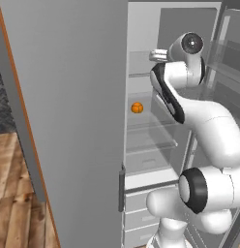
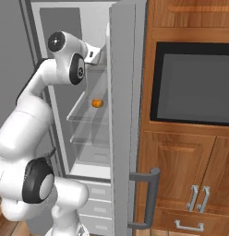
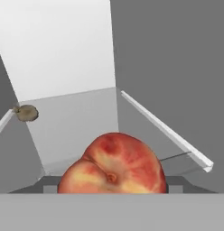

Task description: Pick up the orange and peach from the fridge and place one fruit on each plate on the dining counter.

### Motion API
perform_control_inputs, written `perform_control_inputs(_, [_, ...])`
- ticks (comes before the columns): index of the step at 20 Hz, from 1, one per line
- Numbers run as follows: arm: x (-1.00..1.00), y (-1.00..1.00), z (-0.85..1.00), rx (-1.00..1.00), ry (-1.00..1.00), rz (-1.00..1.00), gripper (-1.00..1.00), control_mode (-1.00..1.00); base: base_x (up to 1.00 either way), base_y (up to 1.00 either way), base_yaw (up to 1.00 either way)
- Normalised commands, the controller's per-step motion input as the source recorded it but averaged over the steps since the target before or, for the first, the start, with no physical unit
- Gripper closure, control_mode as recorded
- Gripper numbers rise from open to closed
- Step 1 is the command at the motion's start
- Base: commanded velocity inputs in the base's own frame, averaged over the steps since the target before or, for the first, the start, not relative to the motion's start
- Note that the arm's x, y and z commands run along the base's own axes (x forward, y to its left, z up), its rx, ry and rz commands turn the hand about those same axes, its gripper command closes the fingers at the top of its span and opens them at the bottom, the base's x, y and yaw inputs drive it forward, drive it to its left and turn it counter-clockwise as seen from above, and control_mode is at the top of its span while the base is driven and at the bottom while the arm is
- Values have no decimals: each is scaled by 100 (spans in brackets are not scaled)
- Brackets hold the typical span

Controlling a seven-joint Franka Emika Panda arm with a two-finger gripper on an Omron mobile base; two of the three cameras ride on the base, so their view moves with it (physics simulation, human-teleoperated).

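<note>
The fridge (image 1: 64, 121) stands open, and my arm reaches onto its upper shelf. The peach (image 3: 114, 164), reddish-salmon with a cleft, sits right at the bottom of the hand view. It lies between the two finger tips of my gripper (image 3: 113, 187), which meet its left and right sides. From the base views the hand (image 1: 158, 54) (image 2: 94, 54) shows deep inside the fridge, and the peach is hidden there. One shelf lower, the orange (image 1: 137, 107) (image 2: 97, 103) rests on clear glass. The plates and the dining counter are out of view.
A small brown lump (image 3: 25, 113) lies at the far left of the upper shelf. The right fridge door (image 2: 128, 115) stands edge-on beside the arm. Brown wooden cabinets (image 2: 181, 175) with a dark built-in oven (image 2: 195, 83) lie to the right. Pale drawers (image 1: 136, 213) sit below.
</note>
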Motion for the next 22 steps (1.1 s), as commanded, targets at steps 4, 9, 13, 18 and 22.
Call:
perform_control_inputs(4, [-100,0,7,2,0,-1,100,-100,0,0,0])
perform_control_inputs(9, [-100,0,0,14,8,0,100,-100,0,0,0])
perform_control_inputs(13, [-100,1,0,15,14,0,100,-100,0,0,0])
perform_control_inputs(18, [-59,14,-10,2,23,0,100,-100,0,0,0])
perform_control_inputs(22, [-43,25,-19,0,26,0,100,-100,0,0,0])
